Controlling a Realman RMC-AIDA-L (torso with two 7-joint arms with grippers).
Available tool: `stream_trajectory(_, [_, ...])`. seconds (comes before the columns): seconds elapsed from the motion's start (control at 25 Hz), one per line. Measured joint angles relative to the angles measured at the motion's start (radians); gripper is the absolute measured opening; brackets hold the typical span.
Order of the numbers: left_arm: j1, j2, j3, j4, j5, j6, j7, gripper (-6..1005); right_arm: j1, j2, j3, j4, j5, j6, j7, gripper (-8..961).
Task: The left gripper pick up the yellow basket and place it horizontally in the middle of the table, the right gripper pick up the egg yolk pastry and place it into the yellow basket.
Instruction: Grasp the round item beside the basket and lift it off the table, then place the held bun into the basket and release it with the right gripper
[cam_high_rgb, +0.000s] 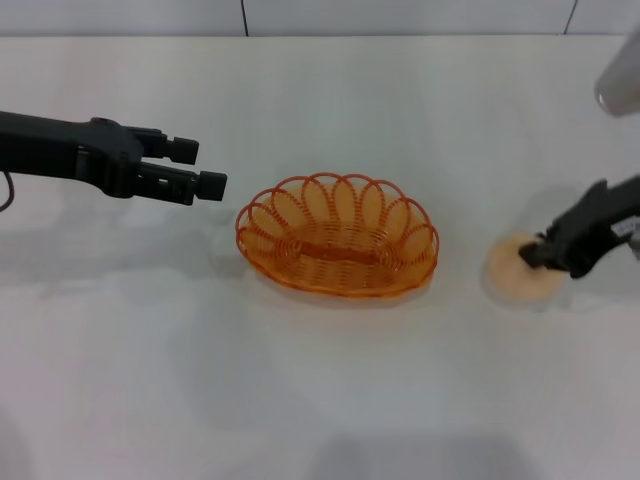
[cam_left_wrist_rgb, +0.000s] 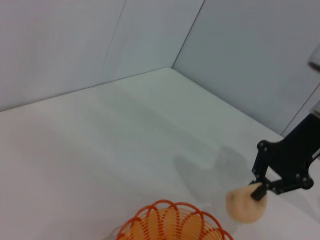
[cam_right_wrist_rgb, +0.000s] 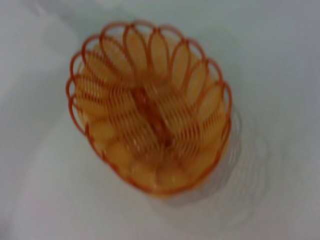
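Note:
The yellow basket (cam_high_rgb: 337, 236) lies lengthwise across the middle of the white table (cam_high_rgb: 320, 400), empty; it also shows in the left wrist view (cam_left_wrist_rgb: 172, 225) and the right wrist view (cam_right_wrist_rgb: 150, 105). My left gripper (cam_high_rgb: 200, 167) is open and empty, hovering just left of the basket and apart from it. The egg yolk pastry (cam_high_rgb: 515, 270) is at the right of the table, also seen in the left wrist view (cam_left_wrist_rgb: 245, 205). My right gripper (cam_high_rgb: 538, 254) is shut on the pastry above the table, also seen in the left wrist view (cam_left_wrist_rgb: 257, 192). The pastry is lifted.
A grey wall (cam_high_rgb: 320, 15) runs along the table's far edge. A pale grey part of the robot (cam_high_rgb: 620, 80) shows at the upper right. Bare tabletop lies in front of the basket and between the basket and the pastry.

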Motion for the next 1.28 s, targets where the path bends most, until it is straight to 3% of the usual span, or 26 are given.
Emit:
stream_trajectory(0.4, [0.002, 0.001, 0.001, 0.0, 0.002, -0.011, 0.001, 894, 0.083, 0.002, -0.007, -0.07, 0.073, -0.036, 0.032, 47])
stream_trajectory(0.92, [0.002, 0.0, -0.003, 0.0, 0.0, -0.029, 0.002, 894, 0.101, 0.006, -0.175, -0.009, 0.155, 0.212, -0.045, 37])
stream_trajectory(1.28, [0.001, 0.0, -0.003, 0.001, -0.003, -0.03, 0.003, 894, 0.104, 0.008, -0.225, 0.093, 0.285, 0.329, -0.154, 36])
